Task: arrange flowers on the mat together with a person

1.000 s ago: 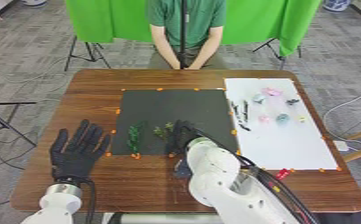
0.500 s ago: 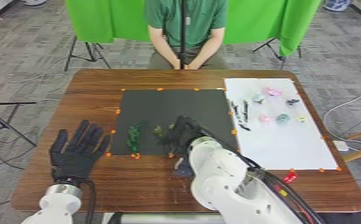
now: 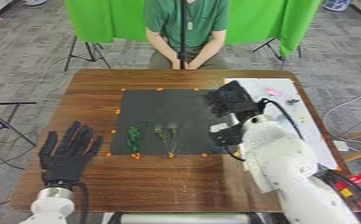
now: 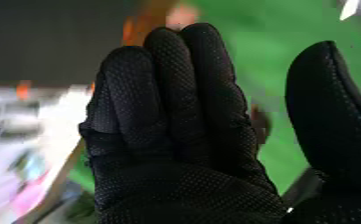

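My left hand (image 3: pixel 68 156) rests open over the table's left side, left of the dark mat (image 3: pixel 163 102). On the mat's lower left lies a dark green sprig (image 3: pixel 134 139), and a lighter stem piece (image 3: pixel 167 136) lies to its right. My right hand (image 3: pixel 233 102) is over the mat's right edge and the white sheet, covering part of both. In the right wrist view the right hand (image 4: pixel 181 125) has straight fingers with the thumb apart and holds nothing. A pink flower (image 3: pixel 272 92) lies on the white sheet (image 3: pixel 329 155).
A small dark piece (image 3: pixel 292 101) lies near the pink flower. Orange tape marks edge the mat on the brown table (image 3: pixel 150 187). A person in green sits across the table, hands low at its far edge.
My right hand has moved from the mat's lower part up and to the right, uncovering the lighter stem piece. My left hand has shifted slightly left.
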Motion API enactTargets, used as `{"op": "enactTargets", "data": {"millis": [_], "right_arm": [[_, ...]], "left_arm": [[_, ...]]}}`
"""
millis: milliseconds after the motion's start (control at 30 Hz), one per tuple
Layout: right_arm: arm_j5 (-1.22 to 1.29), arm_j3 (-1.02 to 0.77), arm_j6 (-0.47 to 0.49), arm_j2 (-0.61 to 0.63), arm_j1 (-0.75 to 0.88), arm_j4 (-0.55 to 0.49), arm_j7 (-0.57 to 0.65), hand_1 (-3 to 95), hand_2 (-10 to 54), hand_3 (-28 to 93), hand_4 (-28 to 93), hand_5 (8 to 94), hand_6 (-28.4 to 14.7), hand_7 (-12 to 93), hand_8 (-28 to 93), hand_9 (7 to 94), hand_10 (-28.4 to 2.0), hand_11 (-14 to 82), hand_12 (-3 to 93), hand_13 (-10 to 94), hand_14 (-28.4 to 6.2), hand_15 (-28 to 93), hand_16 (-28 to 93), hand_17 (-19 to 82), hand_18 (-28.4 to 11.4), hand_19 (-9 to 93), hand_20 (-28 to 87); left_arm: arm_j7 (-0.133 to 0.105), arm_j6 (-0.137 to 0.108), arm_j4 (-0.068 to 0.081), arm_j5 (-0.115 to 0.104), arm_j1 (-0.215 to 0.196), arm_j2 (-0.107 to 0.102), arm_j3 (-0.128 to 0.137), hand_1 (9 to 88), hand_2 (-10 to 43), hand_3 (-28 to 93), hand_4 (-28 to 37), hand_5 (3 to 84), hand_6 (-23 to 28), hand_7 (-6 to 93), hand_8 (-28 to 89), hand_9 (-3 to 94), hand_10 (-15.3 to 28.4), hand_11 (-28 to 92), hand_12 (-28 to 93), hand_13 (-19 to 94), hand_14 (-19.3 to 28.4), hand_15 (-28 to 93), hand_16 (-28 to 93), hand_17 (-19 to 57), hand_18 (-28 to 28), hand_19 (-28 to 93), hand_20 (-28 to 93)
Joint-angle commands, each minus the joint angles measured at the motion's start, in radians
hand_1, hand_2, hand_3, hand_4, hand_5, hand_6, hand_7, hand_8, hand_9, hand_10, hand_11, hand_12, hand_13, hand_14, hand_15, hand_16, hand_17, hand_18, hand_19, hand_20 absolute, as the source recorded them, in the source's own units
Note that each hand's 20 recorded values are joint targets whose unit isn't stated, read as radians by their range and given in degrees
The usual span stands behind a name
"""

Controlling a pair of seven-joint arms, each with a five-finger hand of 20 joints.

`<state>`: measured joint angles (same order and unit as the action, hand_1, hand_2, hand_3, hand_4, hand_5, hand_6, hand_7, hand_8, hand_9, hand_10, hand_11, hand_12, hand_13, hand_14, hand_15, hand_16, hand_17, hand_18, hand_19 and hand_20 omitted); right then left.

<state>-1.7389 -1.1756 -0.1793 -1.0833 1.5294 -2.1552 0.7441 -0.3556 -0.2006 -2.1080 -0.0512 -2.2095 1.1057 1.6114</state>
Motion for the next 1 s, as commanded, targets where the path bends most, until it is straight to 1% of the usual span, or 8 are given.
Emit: {"op": "enactTargets", "data": {"millis": [33, 133, 200, 500, 600, 667, 800, 1000], "right_arm": [[0.070, -0.355, -0.180, 0.190, 0.186, -0.054, -0.037, 33.4, -4.0, 72, -21, 69.7, -6.1, 31, -11, 68.8, -20.1, 37.1, 28.3, 54, -20.8, 66, 22, 24, -28.4, 77, 35], [0.105, -0.455, -0.249, 0.214, 0.255, -0.062, -0.027, 33.5, -3.9, 74, -21, 66.0, -6.3, 30, -11, 65.2, -20.0, 33.5, 27.0, 51, -20.5, 62, 20, 20, -27.3, 72, 32], [0.091, -0.509, -0.292, 0.207, 0.304, -0.061, -0.049, 32.2, -2.9, 75, -22, 63.9, -6.5, 30, -12, 63.2, -21.1, 29.7, 25.0, 50, -20.6, 56, 18, 16, -26.5, 65, 27], [0.403, -0.717, -0.275, 0.156, 0.490, -0.056, -0.469, 26.1, 2.7, 78, -24, 51.4, -6.7, 24, -13, 49.6, -19.5, 13.0, 17.2, 38, -19.1, 20, 17, 10, -21.0, 45, 12], [0.508, -0.773, -0.173, 0.139, 0.534, -0.049, -0.585, 24.4, 4.1, 78, -24, 49.3, -6.1, 23, -13, 48.1, -18.2, 10.8, 16.6, 37, -18.6, 15, 18, 9, -20.2, 41, 11], [0.558, -0.796, -0.130, 0.125, 0.559, -0.053, -0.626, 23.4, 4.8, 78, -24, 47.9, -5.7, 21, -12, 46.3, -16.7, 9.3, 16.2, 35, -17.9, 11, 19, 9, -19.4, 37, 10], [0.604, -0.820, -0.075, 0.114, 0.588, -0.054, -0.683, 21.0, 5.4, 79, -24, 45.4, -4.8, 20, -12, 41.9, -15.5, 6.2, 15.5, 27, -16.6, 6, 19, 7, -18.0, 32, 10], [0.694, -0.833, -0.057, 0.073, 0.628, -0.079, -0.669, 19.8, 5.8, 78, -25, 44.4, -4.6, 19, -12, 41.3, -15.1, 5.0, 15.7, 27, -16.7, 6, 19, 7, -18.3, 31, 11]], "left_arm": [[-0.053, -0.007, -0.001, 0.000, -0.036, 0.006, 0.052, 28.6, 8.7, 75, -28.3, 45.0, 10.1, 19.1, -11, 42.8, 17.7, 31, 13, 33, 18.9, 51, -9, -6.8, 17.8, 43, 15], [-0.069, -0.022, -0.004, 0.006, -0.039, 0.002, 0.059, 28.3, 9.0, 75, -28.3, 45.1, 10.1, 19.0, -11, 42.9, 17.7, 31, 13, 34, 18.9, 50, -9, -6.8, 17.8, 43, 15], [-0.069, -0.080, -0.015, -0.010, -0.036, 0.002, 0.053, 28.2, 9.1, 76, -28.3, 45.2, 10.1, 19.0, -11, 43.1, 17.7, 31, 13, 34, 18.8, 50, -9, -6.8, 17.8, 43, 15], [-0.120, -0.116, -0.023, -0.024, -0.037, -0.004, 0.057, 26.7, 10.8, 77, -28.3, 44.7, 9.1, 16.5, -12, 36.6, 13.7, 20, 7, 20, 11.4, 27, -12, -7.8, 13.1, 39, 11], [-0.126, -0.122, -0.026, 0.027, -0.041, -0.016, 0.083, 25.7, 11.2, 76, -28.3, 42.9, 8.6, 15.4, -12, 32.9, 13.2, 19, 5, 16, 9.3, 22, -12, -8.0, 11.3, 36, 9], [-0.111, -0.173, -0.039, 0.083, -0.044, -0.046, 0.102, 24.1, 14.1, 73, -28.3, 40.0, 8.1, 15.1, -12, 29.6, 12.4, 18, 4, 16, 9.3, 21, -12, -8.0, 11.1, 36, 7], [-0.107, -0.136, -0.038, 0.183, -0.039, -0.066, 0.134, 25.5, 16.0, 66, -28.3, 33.5, 7.2, 15.0, -12, 24.4, 11.3, 17, 2, 13, 8.6, 18, -12, -8.2, 10.6, 34, 6], [-0.116, -0.114, -0.033, 0.142, -0.032, -0.045, 0.125, 23.1, 15.8, 69, -28.3, 34.9, 7.8, 14.9, -12, 24.8, 12.3, 17, 2, 15, 9.4, 19, -11, -8.0, 11.2, 34, 5]]}}
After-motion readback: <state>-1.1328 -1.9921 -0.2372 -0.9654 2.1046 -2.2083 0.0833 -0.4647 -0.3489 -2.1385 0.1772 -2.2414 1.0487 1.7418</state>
